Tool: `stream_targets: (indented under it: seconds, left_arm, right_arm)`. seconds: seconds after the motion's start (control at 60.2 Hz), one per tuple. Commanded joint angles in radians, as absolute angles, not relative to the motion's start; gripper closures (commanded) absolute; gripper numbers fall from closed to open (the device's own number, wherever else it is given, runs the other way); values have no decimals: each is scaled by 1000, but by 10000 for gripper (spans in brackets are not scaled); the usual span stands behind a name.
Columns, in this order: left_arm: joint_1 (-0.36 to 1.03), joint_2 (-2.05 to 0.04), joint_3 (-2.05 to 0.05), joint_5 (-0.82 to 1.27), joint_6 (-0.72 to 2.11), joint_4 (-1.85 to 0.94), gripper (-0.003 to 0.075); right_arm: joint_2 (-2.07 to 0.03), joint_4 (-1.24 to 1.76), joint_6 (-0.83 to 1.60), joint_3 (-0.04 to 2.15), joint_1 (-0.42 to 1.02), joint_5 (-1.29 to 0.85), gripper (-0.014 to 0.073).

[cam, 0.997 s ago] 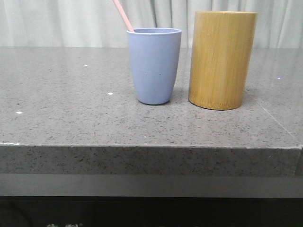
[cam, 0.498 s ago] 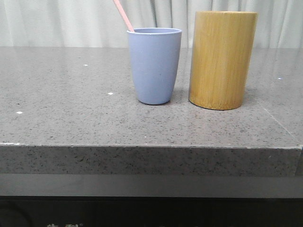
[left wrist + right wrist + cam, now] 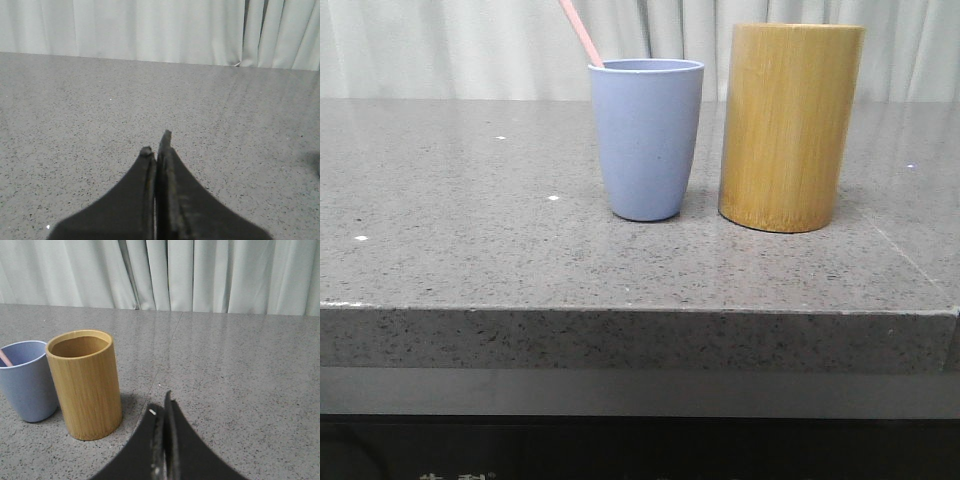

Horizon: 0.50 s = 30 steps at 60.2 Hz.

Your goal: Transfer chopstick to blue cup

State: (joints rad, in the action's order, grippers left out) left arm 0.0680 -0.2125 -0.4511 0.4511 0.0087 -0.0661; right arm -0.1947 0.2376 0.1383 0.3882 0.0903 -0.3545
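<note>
1. Grey speckled stone forms the table [image 3: 470, 250], with pale curtains [image 3: 440, 45] hanging behind it.
2. Leftmost of the task's things, the chopstick [image 3: 580, 32] stands inside the blue cup [image 3: 646, 140], leaning up and to the left over the rim; the right wrist view catches its pink end just inside the cup.
3. Just beside the cup on the right, close but not visibly touching, stands the tan bamboo holder [image 3: 788, 128], which the right wrist view shows holding nothing.
4. Compared with the front pictures of a second and half a second ago, nothing on the table has shifted: stick, cup and holder sit exactly as they did.
5. That stillness suggests the transfer has not happened yet.
6. The left gripper [image 3: 156, 146] has its fingers pressed together on nothing, over bare stone.
7. The right gripper [image 3: 161, 405] is likewise pressed together and holds nothing, standing back from the holder.
</note>
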Motion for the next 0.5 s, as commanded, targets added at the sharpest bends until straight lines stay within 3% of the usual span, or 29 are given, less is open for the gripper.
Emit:
stream_targets:
  seconds: [0.0, 0.249, 0.482]
  left_arm:
    - [66, -223, -478, 370, 0, -73, 739]
    - [66, -212, -447, 342, 10, 0, 739]
    - [66, -73, -321, 256, 0, 0, 739]
  right_arm:
    - [-203, 236, 145, 412, 84, -279, 670]
    - [-203, 236, 145, 412, 84, -279, 670]
    - [-203, 236, 145, 412, 84, -279, 670]
